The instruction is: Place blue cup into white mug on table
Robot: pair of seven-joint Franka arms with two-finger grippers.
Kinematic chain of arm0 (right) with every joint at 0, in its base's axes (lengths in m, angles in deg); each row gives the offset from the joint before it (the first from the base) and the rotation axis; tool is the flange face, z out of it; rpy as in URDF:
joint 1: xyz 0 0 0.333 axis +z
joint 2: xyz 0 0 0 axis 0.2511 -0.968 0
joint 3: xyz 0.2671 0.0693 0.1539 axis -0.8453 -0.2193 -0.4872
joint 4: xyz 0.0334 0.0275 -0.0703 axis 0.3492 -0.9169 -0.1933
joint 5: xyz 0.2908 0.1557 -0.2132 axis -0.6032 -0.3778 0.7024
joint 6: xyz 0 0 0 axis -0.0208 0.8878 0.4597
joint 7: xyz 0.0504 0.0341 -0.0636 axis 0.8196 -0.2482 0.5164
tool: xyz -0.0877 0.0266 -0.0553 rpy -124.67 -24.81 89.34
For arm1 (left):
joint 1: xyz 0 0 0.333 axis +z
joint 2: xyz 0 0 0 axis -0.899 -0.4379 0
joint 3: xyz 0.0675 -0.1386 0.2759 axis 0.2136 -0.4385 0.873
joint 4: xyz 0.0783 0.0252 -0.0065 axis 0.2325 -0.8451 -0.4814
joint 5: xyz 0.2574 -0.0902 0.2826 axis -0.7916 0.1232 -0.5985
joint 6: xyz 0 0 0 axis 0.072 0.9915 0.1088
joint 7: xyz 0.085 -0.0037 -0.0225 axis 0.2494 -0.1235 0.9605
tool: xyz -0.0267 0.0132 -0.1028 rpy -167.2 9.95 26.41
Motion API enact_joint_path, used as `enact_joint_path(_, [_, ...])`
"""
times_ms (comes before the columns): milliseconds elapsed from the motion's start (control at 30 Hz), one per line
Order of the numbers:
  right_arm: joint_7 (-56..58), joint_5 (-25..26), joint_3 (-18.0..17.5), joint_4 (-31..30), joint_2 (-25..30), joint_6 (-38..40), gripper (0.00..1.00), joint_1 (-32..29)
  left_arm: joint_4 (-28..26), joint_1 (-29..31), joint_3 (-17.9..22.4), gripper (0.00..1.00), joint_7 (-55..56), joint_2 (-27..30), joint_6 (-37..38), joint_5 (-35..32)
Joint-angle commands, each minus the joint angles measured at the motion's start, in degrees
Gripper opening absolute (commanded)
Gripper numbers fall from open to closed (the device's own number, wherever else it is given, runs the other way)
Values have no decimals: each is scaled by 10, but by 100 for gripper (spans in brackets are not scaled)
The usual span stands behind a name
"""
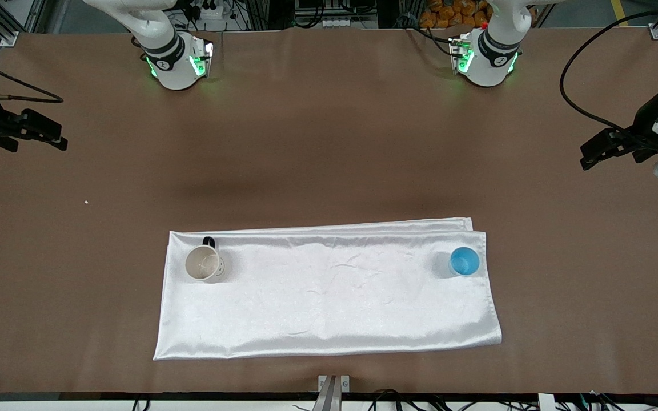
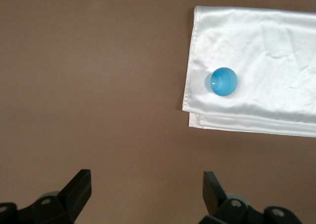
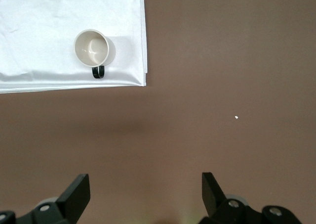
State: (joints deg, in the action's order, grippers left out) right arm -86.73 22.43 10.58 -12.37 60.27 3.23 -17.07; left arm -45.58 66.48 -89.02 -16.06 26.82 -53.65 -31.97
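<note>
The table carried a white cloth, with the white mug upright at its right-arm end and the blue cup at its left-arm end, well apart. The left gripper and right gripper both waited over bare table with fingers spread, each holding nothing.

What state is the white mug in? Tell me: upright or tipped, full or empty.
Upright and empty: the white mug stands on the white cloth, its round mouth facing up, bare inside; the blue cup stands apart.

Even, bright overhead light; the white cloth shines with soft glare, faint broad shadows cross the table, and all views look sharp.
</note>
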Motion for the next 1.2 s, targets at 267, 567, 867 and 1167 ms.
enact_joint_path(267, [6, 4, -2, -2, 3, 5, 100, -5, -8, 2, 5, 100, -17, 1, -1, 26])
enact_joint_path(567, [6, 4, -2, -3, 1, 5, 100, -5, -29, -6, 5, 100, -3, -69, -80, 38])
enact_joint_path(867, [7, 3, -2, -11, -2, 3, 100, -2, -31, -14, 4, 100, -3, -152, -163, 39])
enact_joint_path(1167, [7, 1, -4, -64, -5, -40, 100, 2, -33, -22, 3, 100, -1, -202, -227, 39])
